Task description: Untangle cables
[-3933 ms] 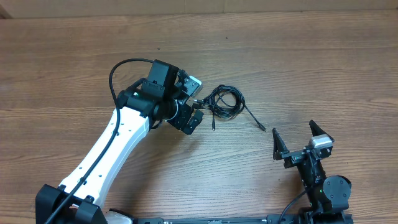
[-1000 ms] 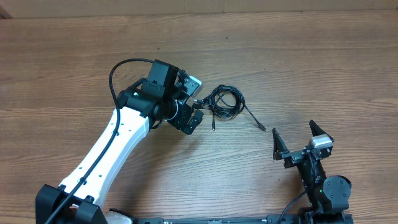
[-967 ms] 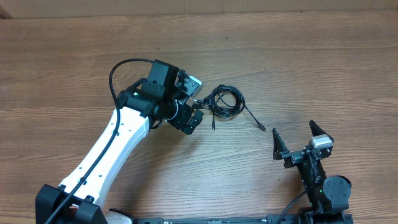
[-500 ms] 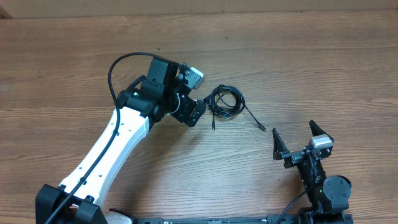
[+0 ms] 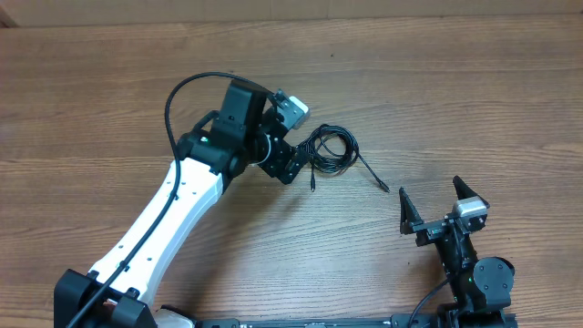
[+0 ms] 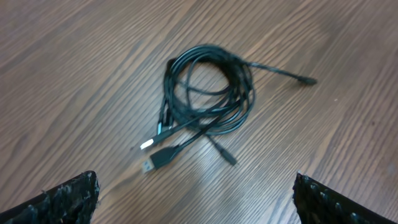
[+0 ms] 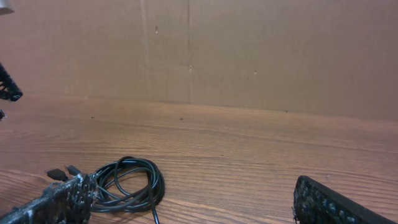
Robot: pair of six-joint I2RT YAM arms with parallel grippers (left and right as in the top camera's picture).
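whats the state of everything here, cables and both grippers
cables, wound together in one tangled loop, lying flat on the table, plug ends sticking out, not gripped
left gripper, open, empty, above the table beside the loop, not touching it
right gripper, open, empty, well apart from the loop

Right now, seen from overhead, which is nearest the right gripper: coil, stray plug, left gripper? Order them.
1. Stray plug, just up-left of the right gripper.
2. Coil, farther left.
3. Left gripper, beyond the coil.
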